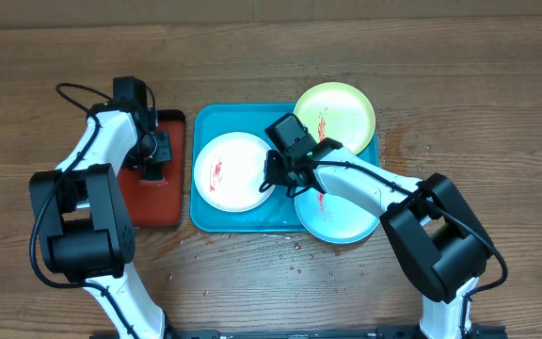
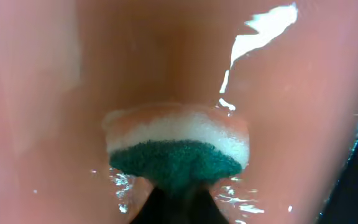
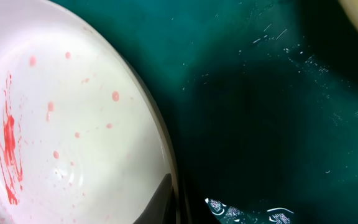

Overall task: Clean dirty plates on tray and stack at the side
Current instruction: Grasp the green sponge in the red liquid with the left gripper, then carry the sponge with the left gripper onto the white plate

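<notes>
The left fingers (image 2: pixel 166 210) were clenched on the green-and-white foam sponge (image 2: pixel 179 146) in the wet red plastic tray (image 1: pixel 163 202), and the right fingers (image 3: pixel 164 202) were closed at the rim of the red-smeared round white plastic plate (image 1: pixel 229 174) in the large turquoise plastic tray (image 1: pixel 224 118), where wetness risked slippage.

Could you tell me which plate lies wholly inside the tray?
The white-rimmed plate, on the tray's left; the yellow-green plate and pale-blue plate overhang its rim.
</notes>
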You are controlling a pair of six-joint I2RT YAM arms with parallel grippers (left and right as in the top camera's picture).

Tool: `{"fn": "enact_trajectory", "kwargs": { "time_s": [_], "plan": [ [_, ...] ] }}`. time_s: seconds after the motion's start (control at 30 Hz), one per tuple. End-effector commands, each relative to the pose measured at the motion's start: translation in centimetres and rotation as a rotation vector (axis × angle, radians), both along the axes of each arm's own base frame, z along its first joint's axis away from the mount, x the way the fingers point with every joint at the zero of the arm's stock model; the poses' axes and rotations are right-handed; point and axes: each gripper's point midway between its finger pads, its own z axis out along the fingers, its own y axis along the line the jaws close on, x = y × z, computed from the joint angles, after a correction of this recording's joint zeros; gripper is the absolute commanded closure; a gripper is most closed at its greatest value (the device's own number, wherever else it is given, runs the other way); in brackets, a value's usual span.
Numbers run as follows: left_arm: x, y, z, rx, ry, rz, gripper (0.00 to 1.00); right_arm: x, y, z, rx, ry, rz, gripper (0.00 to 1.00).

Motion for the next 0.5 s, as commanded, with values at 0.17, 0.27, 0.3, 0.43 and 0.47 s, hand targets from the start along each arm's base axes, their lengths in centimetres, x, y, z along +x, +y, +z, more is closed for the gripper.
{"fn": "enact_trajectory", "kwargs": {
  "time_s": [0.17,0.27,0.3,0.43,0.47],
  "plan": [
    [0.0,-0.9,1.5,-0.020,0.041,-0.018,0.96,0.5,0.4,0.0,-0.005,-0.019,-0.002,0.96],
    [1.7,-0.8,5.8,-0.020,0.010,-0.019,0.96,0.6,0.5,0.0,-0.001,-0.024,-0.002,0.96],
    [2.1,-1.0,7.0,-0.032,0.002,-0.023,0.96,0.7,0.5,0.0,0.000,-0.024,-0.002,0.96],
    [2.8,-2.9,10.8,-0.101,-0.020,-0.062,0.96,0.6,0.5,0.0,0.001,-0.024,-0.002,0.96],
    [2.9,-3.5,11.3,-0.113,-0.021,-0.073,0.96,0.6,0.5,0.0,0.002,-0.023,-0.001,0.96]
  ]
}}
